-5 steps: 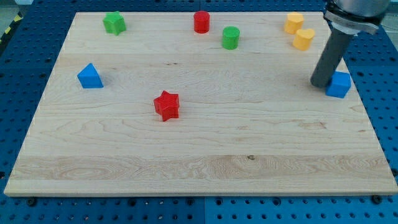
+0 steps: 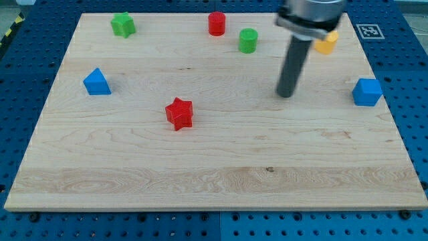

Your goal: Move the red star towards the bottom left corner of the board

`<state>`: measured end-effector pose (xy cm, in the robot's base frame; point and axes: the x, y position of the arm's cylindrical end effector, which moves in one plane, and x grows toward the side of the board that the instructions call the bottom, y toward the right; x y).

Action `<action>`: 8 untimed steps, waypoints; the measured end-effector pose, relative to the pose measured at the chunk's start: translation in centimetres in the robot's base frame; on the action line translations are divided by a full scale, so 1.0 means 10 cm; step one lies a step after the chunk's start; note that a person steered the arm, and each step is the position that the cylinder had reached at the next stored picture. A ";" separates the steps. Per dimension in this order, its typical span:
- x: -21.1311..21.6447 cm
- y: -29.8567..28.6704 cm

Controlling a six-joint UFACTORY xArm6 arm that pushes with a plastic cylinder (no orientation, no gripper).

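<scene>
The red star (image 2: 179, 112) lies on the wooden board (image 2: 214, 174), left of centre. My tip (image 2: 285, 94) rests on the board well to the right of the star and slightly higher in the view, touching no block. The rod rises from it toward the view's top. The board's bottom left corner (image 2: 17, 201) is far down-left of the star.
A blue block with a pointed top (image 2: 97, 82) is at the left. A green star (image 2: 123, 24), a red cylinder (image 2: 216, 23) and a green cylinder (image 2: 248, 40) line the top. A yellow block (image 2: 328, 44) is partly hidden behind the arm. A blue cube (image 2: 367, 92) is at the right.
My tip has moved left, away from the blue cube toward the board's middle. The arm now hides one yellow block. The blue cube has shifted slightly right; no other block has moved.
</scene>
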<state>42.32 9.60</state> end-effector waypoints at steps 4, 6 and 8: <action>0.60 -1.73; 0.33 -1.69; 0.86 -2.68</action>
<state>50.96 -17.17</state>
